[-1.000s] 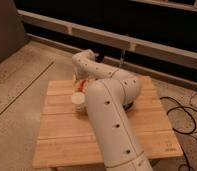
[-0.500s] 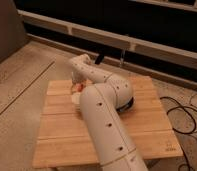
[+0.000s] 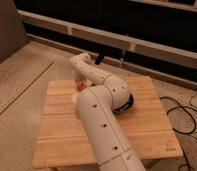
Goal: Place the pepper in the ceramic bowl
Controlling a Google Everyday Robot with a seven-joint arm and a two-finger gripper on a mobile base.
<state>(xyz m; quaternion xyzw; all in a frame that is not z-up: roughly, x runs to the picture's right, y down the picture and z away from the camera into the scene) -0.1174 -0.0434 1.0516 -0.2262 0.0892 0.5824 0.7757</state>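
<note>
My white arm reaches up across the wooden table [image 3: 147, 125] and bends down at its far left part. The gripper [image 3: 79, 81] hangs there under the wrist, low over the tabletop and mostly hidden by the arm. A small red-orange pepper [image 3: 81, 87] shows right at the gripper's tip, and the gripper is shut on it. The dark ceramic bowl [image 3: 127, 103] sits right of the table's middle. Only its right rim shows behind my elbow, about a hand's width right of the pepper.
Black cables [image 3: 184, 114] lie on the floor right of the table. A low wall with dark rails [image 3: 142, 42] runs behind the table. Speckled floor [image 3: 17, 80] lies open to the left. My arm's thick links cover the table's middle.
The wrist has dropped lower over the table's far left part. The gripper has closed at the pepper.
</note>
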